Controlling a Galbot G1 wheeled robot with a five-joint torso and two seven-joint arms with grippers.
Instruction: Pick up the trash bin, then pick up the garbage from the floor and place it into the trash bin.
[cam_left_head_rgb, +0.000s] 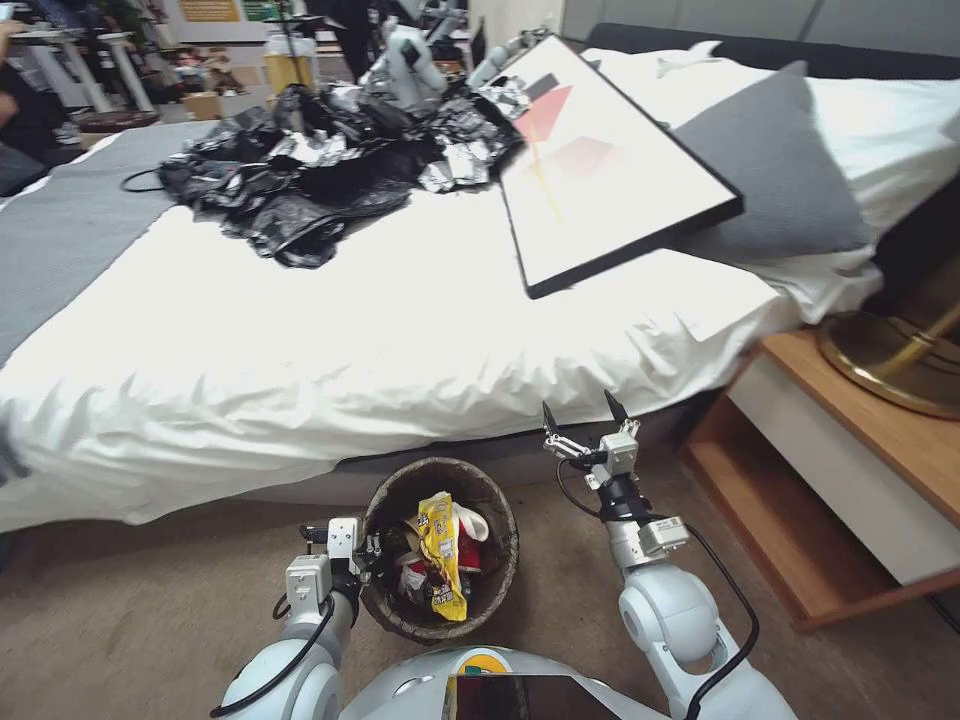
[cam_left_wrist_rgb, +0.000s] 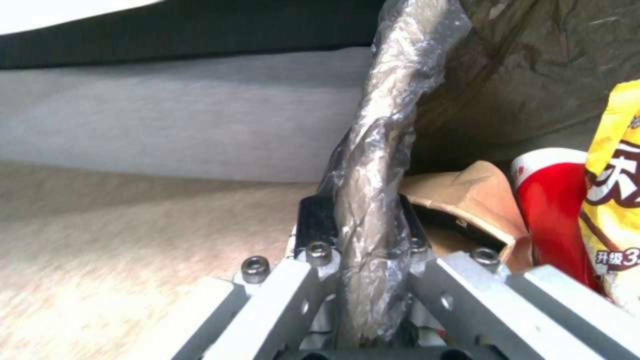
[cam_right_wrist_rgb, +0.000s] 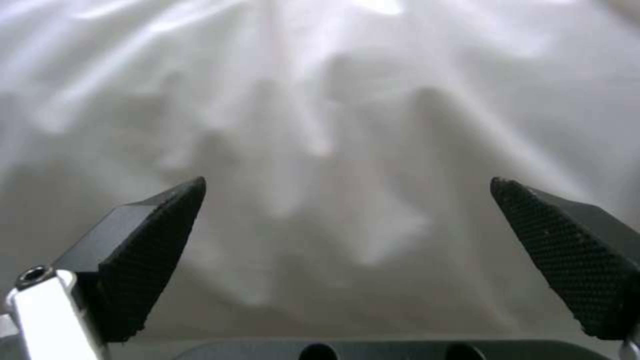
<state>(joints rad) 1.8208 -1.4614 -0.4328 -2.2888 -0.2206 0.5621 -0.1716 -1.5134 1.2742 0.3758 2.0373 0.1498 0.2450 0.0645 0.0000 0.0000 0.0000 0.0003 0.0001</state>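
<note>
Brown-lined bin (cam_left_head_rgb: 440, 548) on the floor by the bed (cam_left_head_rgb: 400, 320), twisted fold of its liner clamped in left gripper (cam_left_wrist_rgb: 363, 235) jaws. Already holding wrappers (cam_left_head_rgb: 441, 552) and cups (cam_left_wrist_rgb: 550, 200). Right gripper (cam_left_head_rgb: 583, 418) raised, jaws apart, empty, facing the sheet.

crinkled glossy plastic bag (cam_left_wrist_rgb: 373, 165) lining the bin (cam_left_head_rgb: 500, 560), shiny yellow wrapper (cam_left_head_rgb: 440, 555), matt tan paper (cam_left_wrist_rgb: 470, 197), soft white bed (cam_left_head_rgb: 300, 330) linen, wood nightstand (cam_left_head_rgb: 880, 420).
</note>
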